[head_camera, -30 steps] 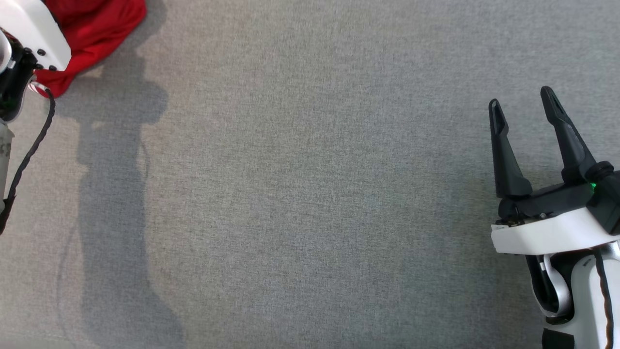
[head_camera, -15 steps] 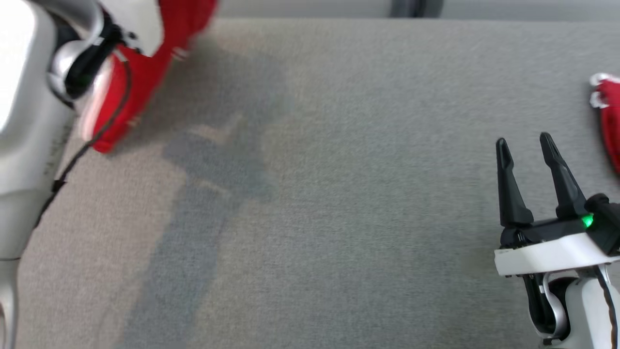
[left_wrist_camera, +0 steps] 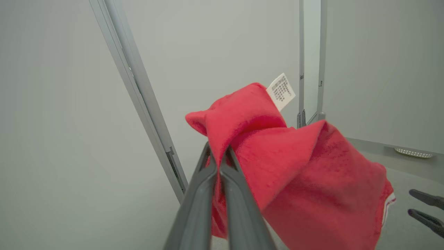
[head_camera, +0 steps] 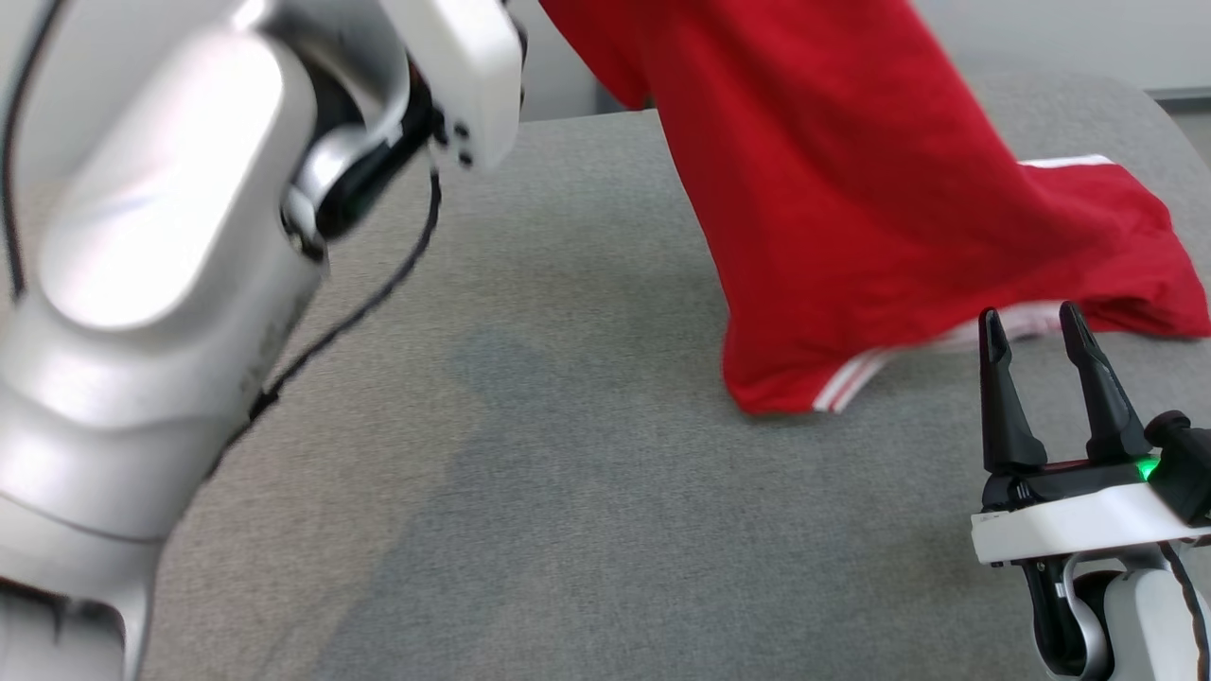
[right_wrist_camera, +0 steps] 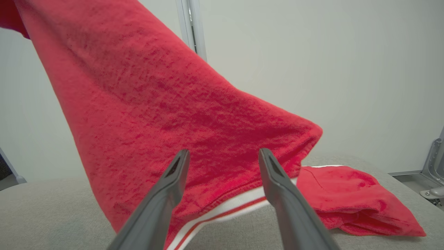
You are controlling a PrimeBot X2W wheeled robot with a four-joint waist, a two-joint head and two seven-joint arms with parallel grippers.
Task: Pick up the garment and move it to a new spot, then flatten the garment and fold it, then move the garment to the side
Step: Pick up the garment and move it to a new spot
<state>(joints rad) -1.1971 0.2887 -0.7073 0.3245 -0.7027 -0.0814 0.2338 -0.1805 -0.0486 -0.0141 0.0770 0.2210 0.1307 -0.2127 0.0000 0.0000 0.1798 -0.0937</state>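
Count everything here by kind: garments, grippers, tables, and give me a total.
garments: 2
grippers: 2, left gripper and right gripper
table: 1
total: 5

garment (head_camera: 851, 236): top cut off | label (left_wrist_camera: 281, 91): print unreadable | left arm (head_camera: 161, 236): blurred

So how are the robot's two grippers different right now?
The left gripper has its fingers pinched shut on the red garment; the right gripper has its fingers standing apart, gripping nothing. The left gripper holds the cloth up in the air, so the garment hangs down to the grey table; the right gripper sits low over the table, near the striped hem. Both have two long dark fingers.
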